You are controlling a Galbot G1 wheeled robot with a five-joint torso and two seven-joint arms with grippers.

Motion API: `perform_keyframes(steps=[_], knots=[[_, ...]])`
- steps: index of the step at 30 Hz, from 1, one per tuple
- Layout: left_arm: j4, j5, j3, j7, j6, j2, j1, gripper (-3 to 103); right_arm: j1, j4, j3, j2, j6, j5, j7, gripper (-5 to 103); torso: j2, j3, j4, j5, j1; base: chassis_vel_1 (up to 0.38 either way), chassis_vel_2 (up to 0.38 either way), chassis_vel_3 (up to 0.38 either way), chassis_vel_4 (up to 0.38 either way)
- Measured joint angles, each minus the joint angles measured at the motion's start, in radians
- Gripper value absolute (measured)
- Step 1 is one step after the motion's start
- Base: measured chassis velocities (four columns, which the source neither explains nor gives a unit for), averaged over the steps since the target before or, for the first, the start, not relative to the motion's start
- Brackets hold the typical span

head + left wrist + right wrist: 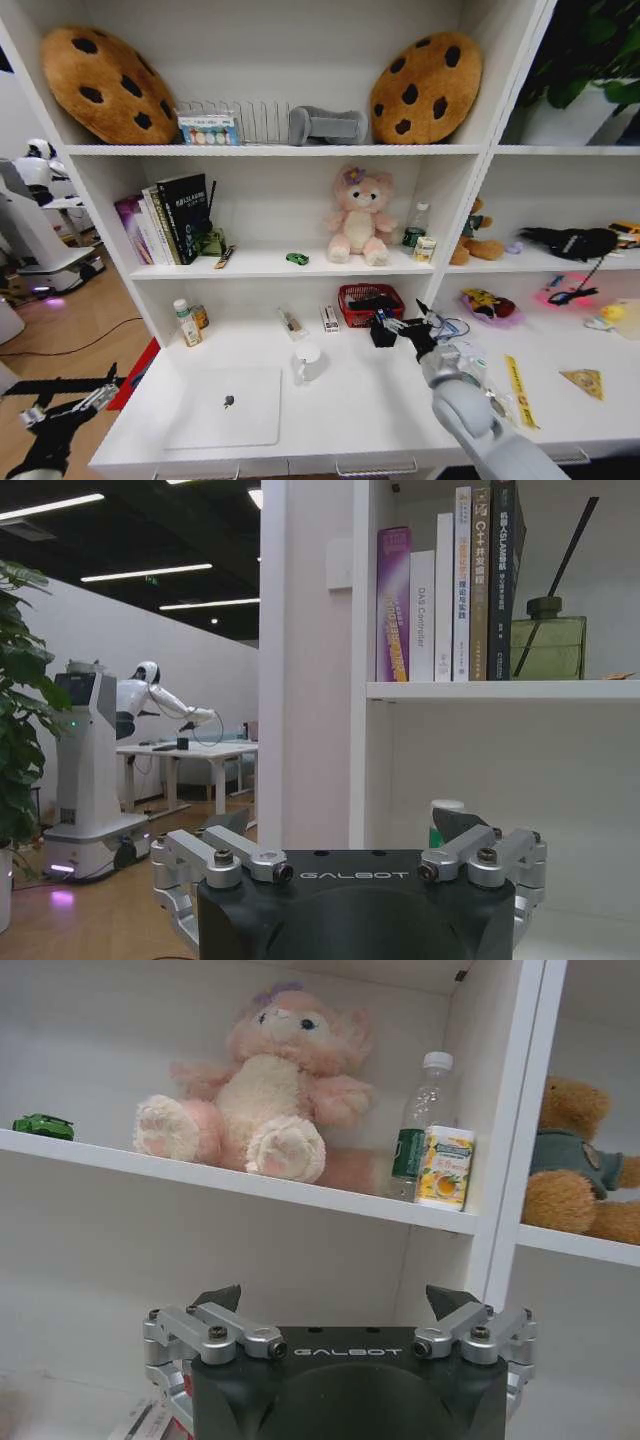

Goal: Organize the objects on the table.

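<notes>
Hanging off the long white desk's left end, the left gripper spreads its fingers beside the closed silver laptop, the tiny green toy car sits on the shelf above, and the right gripper gapes empty over the desk before a red mesh basket.

Words I can read

I see "GALBOT" on the left gripper and on the right gripper. A white book says "DAS Controller". The other book words are too small for me.
</notes>
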Motion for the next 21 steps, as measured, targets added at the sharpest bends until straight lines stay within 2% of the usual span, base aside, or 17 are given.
perform_keyframes(steps=[6,9,13,16,17,21], knots=[[0.0,0.0,0.0,-0.001,0.0,0.0,0.0,100,-0.144,0.044,0.13,0.008,0.042,0.011,-0.037,100,0.0,0.0,0.0,0.0003,0.0,0.0,0.0,0.0,0.0],[0.0,0.0,0.0,-0.001,0.0,0.0,0.0,100,-0.219,0.043,0.232,0.005,0.07,0.048,-0.062,100,0.0,0.0,0.0004,0.0003,0.0,0.0,0.0,0.0,0.0],[0.0,0.0,0.0,-0.001,0.0,0.0,0.0,100,-0.268,0.045,0.286,0.021,0.09,0.091,-0.078,100,0.0,0.0,0.0004,0.0002,0.0,0.0,0.0,0.0,0.0],[0.0,0.0,0.0,-0.001,0.0,0.0,0.0,100,-0.329,0.054,0.317,0.083,0.138,0.151,-0.104,100,0.0,0.0,-0.0001,0.0002,0.0,0.0,0.0,0.0,0.0],[0.0,0.0,0.0,-0.001,0.0,0.0,0.0,100,-0.329,0.054,0.317,0.083,0.138,0.151,-0.104,100,0.0,0.0,-0.0001,0.0002,0.0,0.0,0.0,0.0,0.0],[0.0,0.0,0.0,0.0,0.0,0.0,0.0,100,-0.359,0.051,0.326,0.175,0.193,0.135,-0.112,100,0.0,0.0,0.0002,0.0001,0.0,0.0,0.0,0.0,0.0]])
